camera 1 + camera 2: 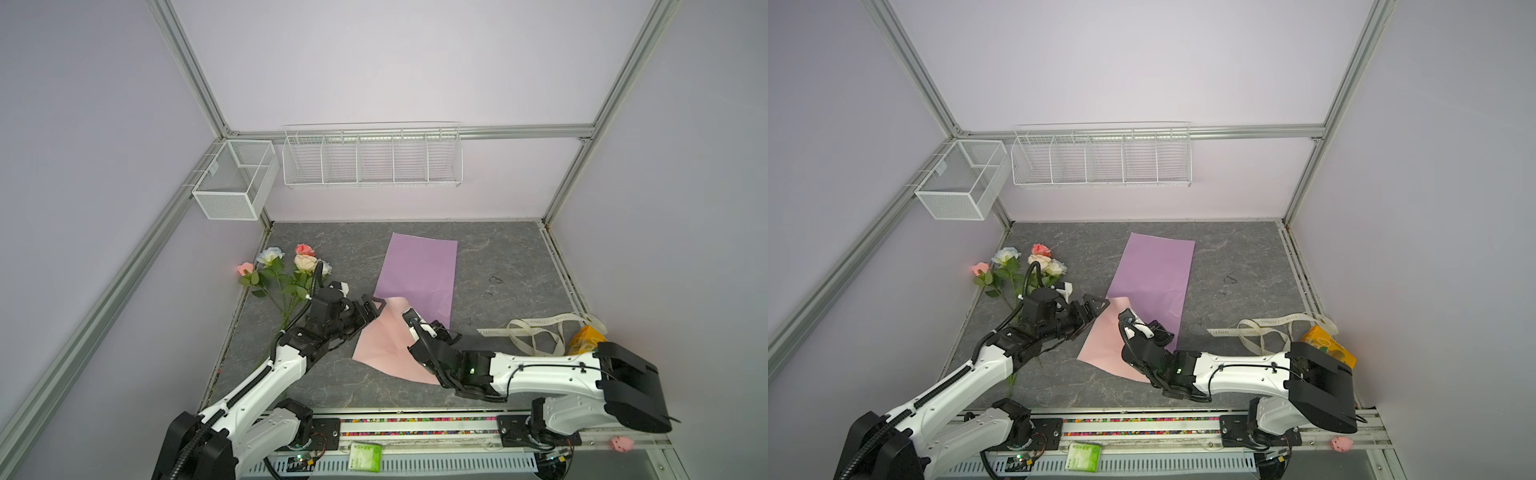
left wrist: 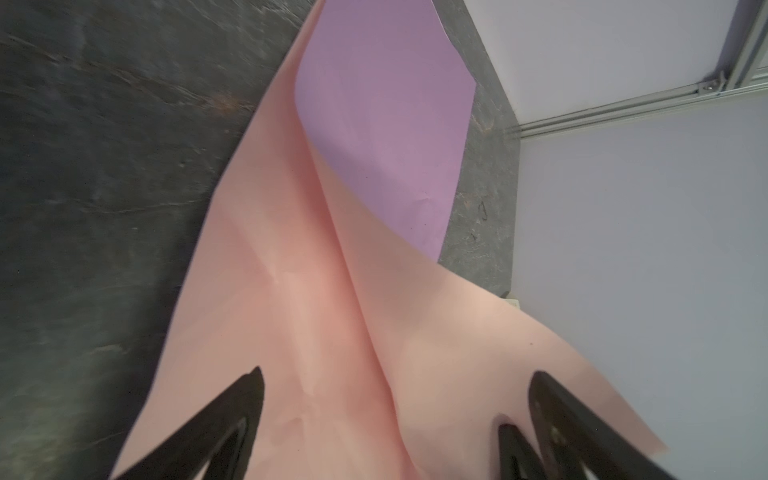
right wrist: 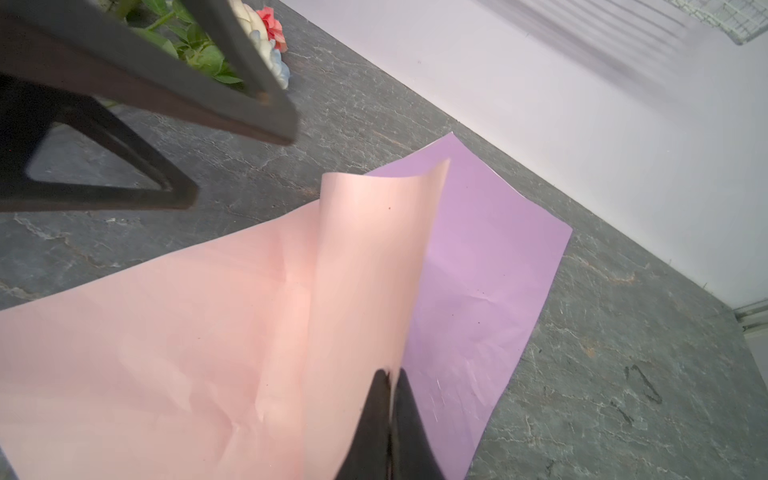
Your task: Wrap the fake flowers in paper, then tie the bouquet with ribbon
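The bouquet of fake flowers [image 1: 286, 270] [image 1: 1017, 270] lies loose at the table's left, with pink, peach, cream and pale blue roses and green stems trailing toward the front. Its blooms also show in the right wrist view [image 3: 270, 45]. A paper sheet, lilac [image 1: 419, 270] on one face and pink [image 1: 386, 345] on the other, lies mid-table with its near part folded over. My right gripper [image 3: 390, 376] [image 1: 415, 316] is shut on the edge of the raised pink flap. My left gripper [image 2: 397, 374] [image 1: 372, 308] stands open, its jaws wide apart over the pink paper, holding nothing.
A cream lettered ribbon [image 1: 536, 328] lies loose at the right, beside a yellow box [image 1: 586, 338]. Two white wire baskets [image 1: 372, 156] [image 1: 237, 178] hang on the back and left walls. A small dark clip [image 1: 494, 279] lies right of the sheet.
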Available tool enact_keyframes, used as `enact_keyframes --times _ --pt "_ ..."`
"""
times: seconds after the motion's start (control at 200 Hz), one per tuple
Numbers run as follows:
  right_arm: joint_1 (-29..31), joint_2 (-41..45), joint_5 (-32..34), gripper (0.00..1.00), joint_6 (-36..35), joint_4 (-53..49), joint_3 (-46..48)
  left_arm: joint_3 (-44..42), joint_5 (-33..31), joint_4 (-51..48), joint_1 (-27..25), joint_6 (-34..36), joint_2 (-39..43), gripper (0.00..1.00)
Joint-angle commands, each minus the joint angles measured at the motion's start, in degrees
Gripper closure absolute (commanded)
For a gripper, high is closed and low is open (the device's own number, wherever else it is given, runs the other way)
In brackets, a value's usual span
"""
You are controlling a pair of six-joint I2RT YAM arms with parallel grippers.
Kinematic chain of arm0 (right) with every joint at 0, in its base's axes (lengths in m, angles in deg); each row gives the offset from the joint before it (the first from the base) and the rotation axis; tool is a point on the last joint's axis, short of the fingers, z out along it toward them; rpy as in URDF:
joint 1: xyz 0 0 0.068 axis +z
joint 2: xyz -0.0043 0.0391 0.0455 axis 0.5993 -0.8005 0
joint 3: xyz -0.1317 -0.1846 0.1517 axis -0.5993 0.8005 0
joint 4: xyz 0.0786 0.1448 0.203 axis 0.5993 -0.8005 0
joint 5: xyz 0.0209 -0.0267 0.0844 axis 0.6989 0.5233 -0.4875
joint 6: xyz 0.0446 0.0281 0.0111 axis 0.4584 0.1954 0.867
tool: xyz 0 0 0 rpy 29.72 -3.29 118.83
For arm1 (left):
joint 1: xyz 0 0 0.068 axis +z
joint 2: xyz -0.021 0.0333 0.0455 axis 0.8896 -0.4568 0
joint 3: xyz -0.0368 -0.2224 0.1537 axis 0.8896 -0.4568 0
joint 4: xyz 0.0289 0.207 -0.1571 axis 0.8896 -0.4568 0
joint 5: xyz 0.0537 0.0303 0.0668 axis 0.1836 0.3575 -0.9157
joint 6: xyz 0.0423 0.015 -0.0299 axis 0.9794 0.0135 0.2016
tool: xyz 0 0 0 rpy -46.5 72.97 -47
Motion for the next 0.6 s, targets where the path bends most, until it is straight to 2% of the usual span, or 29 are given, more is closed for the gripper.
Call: enact_keyframes --times 0.0,0.12,0.315,0.595 --pt "-0.98 2.52 -1.73 0.94 4.31 -0.47 2.22 1.96 -7.04 -11.92 0.61 5.40 1.24 0.00" --pt "-1.96 4.23 -3.23 0.94 5.49 -0.06 3.50 0.87 -6.39 -13.75 1.07 6.83 -1.24 0.00" --pt "-2.77 5.99 -4.23 0.94 6.70 -0.37 4.88 1.26 -4.94 -12.74 1.15 8.54 -7.19 0.09" --pt "-4.15 8.03 -4.10 0.94 9.03 -0.52 6.21 3.67 5.25 -5.84 1.25 9.23 -18.85 0.21"
